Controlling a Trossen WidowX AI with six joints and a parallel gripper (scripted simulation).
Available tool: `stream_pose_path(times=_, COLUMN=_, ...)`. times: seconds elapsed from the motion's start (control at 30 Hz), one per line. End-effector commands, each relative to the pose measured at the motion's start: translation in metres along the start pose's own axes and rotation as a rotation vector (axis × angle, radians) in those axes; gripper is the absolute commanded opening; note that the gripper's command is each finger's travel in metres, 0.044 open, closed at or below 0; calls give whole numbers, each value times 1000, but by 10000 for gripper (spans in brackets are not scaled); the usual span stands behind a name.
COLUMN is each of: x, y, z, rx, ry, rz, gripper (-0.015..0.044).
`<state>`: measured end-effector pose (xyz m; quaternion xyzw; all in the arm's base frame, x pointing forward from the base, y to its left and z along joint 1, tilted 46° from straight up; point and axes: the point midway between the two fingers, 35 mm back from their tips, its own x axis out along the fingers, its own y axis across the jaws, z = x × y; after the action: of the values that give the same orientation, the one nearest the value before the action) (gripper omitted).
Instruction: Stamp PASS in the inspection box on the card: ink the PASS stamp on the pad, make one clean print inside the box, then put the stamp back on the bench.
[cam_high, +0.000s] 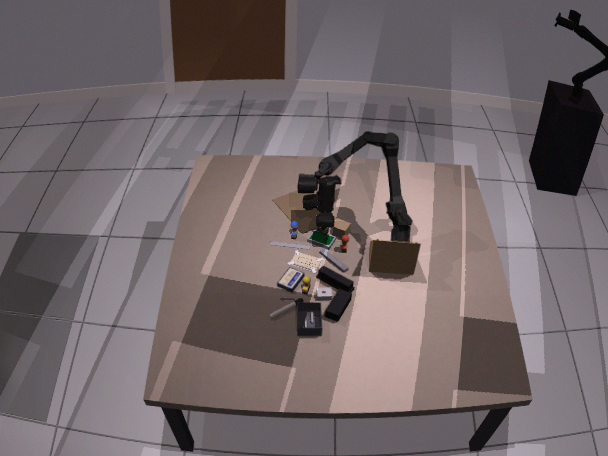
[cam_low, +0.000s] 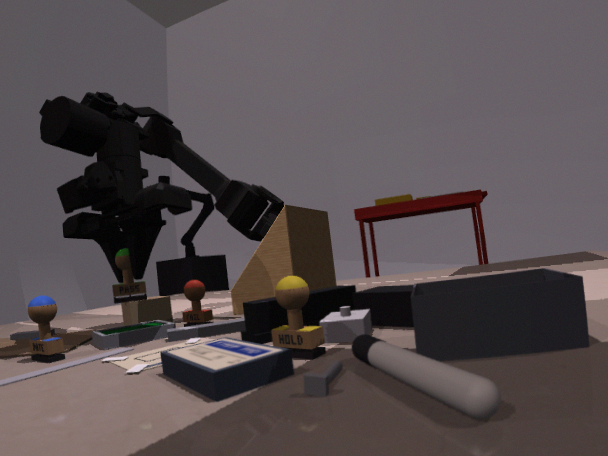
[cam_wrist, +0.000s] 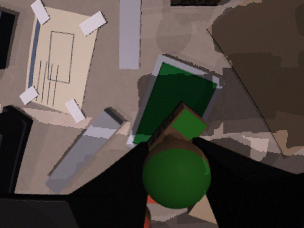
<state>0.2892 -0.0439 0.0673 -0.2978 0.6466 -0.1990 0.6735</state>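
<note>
My gripper is shut on the PASS stamp, which has a green-topped knob. It holds the stamp upright and raised above the ink pad, a green pad in a grey tray. In the wrist view the stamp's block overlaps the pad's near end. The stamp's underside is hidden. The cream card lies beyond a grey bar, with white tabs at its corners. Its outlined box shows no print inside.
A red FAIL stamp, a blue-topped stamp and a wooden block stand near the pad. The grey bar and a strip lie between pad and card. A yellow HOLD stamp stands beyond the card.
</note>
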Motion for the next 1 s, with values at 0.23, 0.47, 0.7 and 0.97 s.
stream_pose_path(times=0.23, x=-19, y=1, z=1, rx=4, ry=-7, rz=-1, gripper=0)
stream_pose_path(times=0.47, x=-21, y=12, z=12, rx=-53, ry=-3, rz=4, gripper=0)
stream_pose_path(times=0.7, x=-20, y=37, z=31, rx=-170, ry=4, rz=11, gripper=0)
stream_pose_path(times=0.97, x=-17, y=69, z=49, rx=-302, ry=14, rz=17, gripper=0)
